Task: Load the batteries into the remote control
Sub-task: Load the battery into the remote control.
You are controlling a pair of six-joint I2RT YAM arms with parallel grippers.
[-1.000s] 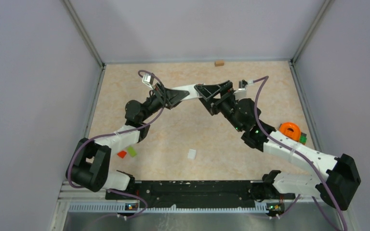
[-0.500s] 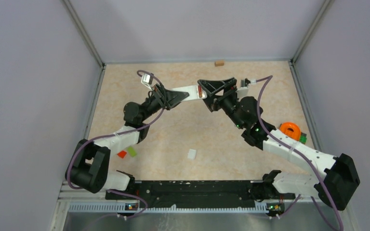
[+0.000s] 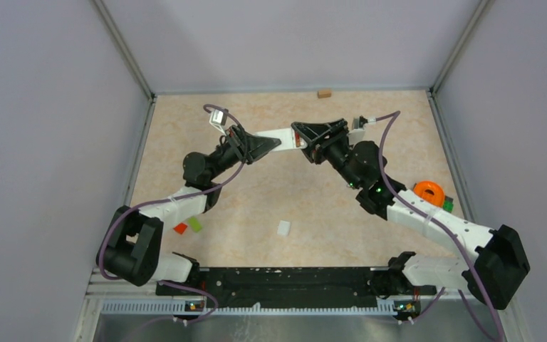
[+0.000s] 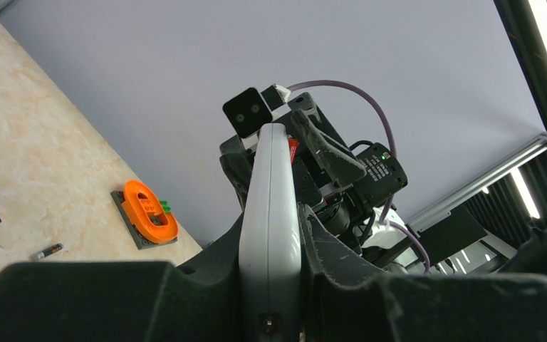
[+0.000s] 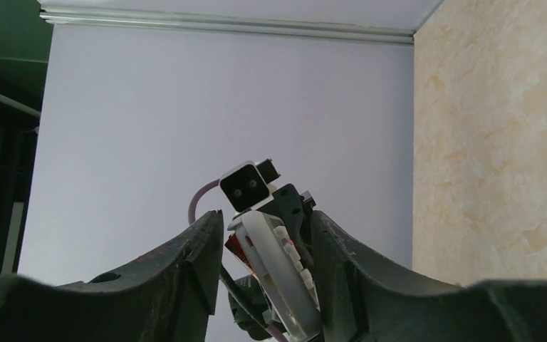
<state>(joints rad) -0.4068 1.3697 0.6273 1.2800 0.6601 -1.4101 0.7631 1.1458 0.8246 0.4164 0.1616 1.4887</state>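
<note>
- The right gripper point(image 3: 301, 135) has barely moved over the last second. Its jaws are narrower than before and still sit over the far end of the remote point(image 3: 283, 135).
- The left gripper point(image 3: 263, 146) and the remote have barely moved.
- Left gripper: jaws clamped on the near end of the white remote. It holds the remote edge-up in the air above the far middle of the table point(image 3: 256, 206).
- Right gripper: its fingers point(image 5: 203, 246) stand apart on either side of the remote's free end. Whether they press on it cannot be told.
- A red battery point(image 4: 293, 150) sits against the side of the remote's free end, between the remote and one right finger. Whether it is seated in the remote is not clear.
- A slim dark battery point(image 4: 46, 251) lies loose on the table, near the grey plate point(image 4: 127, 214) of the orange ring point(image 3: 429, 192), at the right edge.
- A red block point(image 3: 179, 228) and a lime-green block point(image 3: 196, 224) lie just beside each other, toward the near left corner.
- A small white flat piece point(image 3: 283, 228) lies near the middle of the near edge.
- A small brown block point(image 3: 324, 92) sits at the far edge.
- Table: beige, marbled surface.
- Room: plain pale lilac-grey walls on three sides, with metal corner posts.
</note>
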